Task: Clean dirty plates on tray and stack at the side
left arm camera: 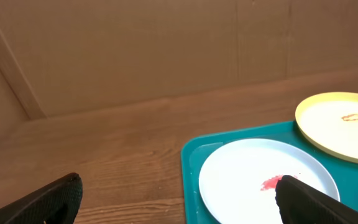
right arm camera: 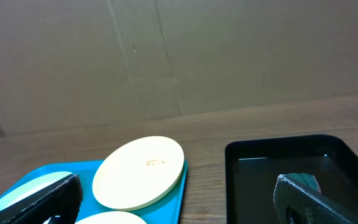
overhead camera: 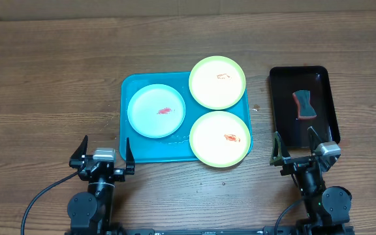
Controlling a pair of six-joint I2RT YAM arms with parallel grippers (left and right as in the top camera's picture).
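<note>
The turquoise tray (overhead camera: 136, 151) lies mid-table with three plates on it. The pale blue plate (overhead camera: 156, 111) is at its left with a red smear. One yellow-green plate (overhead camera: 217, 81) is at the back right, overhanging the rim, and another (overhead camera: 220, 138) is at the front right; both carry reddish smears. My left gripper (overhead camera: 103, 155) is open and empty, just in front of the tray's left corner. My right gripper (overhead camera: 302, 151) is open and empty, at the black tray's near end. The left wrist view shows the blue plate (left arm camera: 247, 174) and the tray (left arm camera: 191, 165).
A narrow black tray (overhead camera: 282, 104) stands right of the turquoise tray and holds a red and green sponge (overhead camera: 303, 105). The right wrist view shows this black tray (right arm camera: 253, 180), the back yellow-green plate (right arm camera: 138, 171) and a cardboard wall behind the table.
</note>
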